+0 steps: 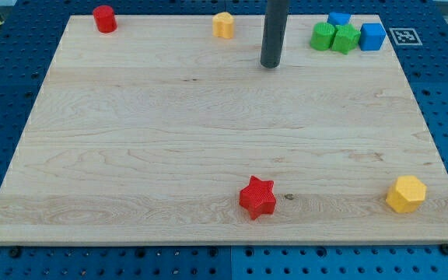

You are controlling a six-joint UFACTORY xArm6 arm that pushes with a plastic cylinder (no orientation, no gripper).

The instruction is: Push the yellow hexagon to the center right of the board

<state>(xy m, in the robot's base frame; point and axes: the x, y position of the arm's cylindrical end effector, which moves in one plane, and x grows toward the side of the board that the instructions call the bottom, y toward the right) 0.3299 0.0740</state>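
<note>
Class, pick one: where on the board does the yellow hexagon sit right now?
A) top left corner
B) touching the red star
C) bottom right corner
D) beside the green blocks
C: the yellow hexagon lies alone near the board's bottom right corner, well apart from the red star and far from my tip.

One raised camera overlooks the whole board (131, 155).

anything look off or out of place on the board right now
Nothing stands out. The blocks all sit flat on the board, none damaged. The yellow hexagon sits at the bottom right corner, far from my tip, which touches no block.
</note>
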